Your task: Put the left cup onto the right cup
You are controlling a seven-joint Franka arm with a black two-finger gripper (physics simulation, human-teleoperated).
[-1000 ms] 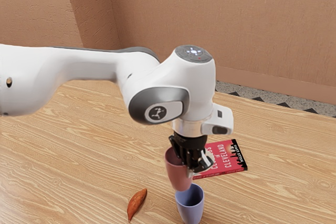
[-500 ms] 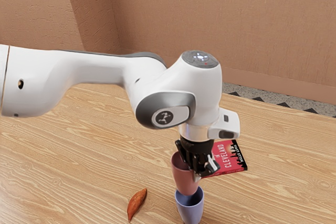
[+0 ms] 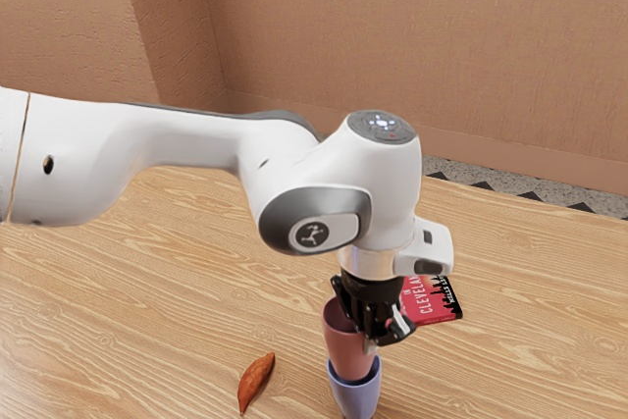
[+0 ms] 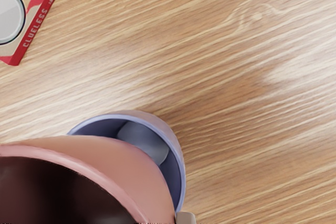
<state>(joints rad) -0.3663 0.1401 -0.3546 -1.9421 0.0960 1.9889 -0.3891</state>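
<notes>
Plainly, dusty-pink cup (image 3: 343, 340) upright, base in lavender cup (image 3: 355, 395) mouth.

Glossy white rounded arm shell (image 3: 147, 159), one small dark hole in it. At the wrist sit a grey oval cap (image 3: 314, 231) with a white emblem, a dark top disc (image 3: 381, 126) dotted with tiny lights, a white side box (image 3: 429, 254) — and below, a black two-finger gripper (image 3: 376, 333).

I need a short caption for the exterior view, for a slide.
The claw holds pink cup partly inside blue cup on wooden table.
</notes>
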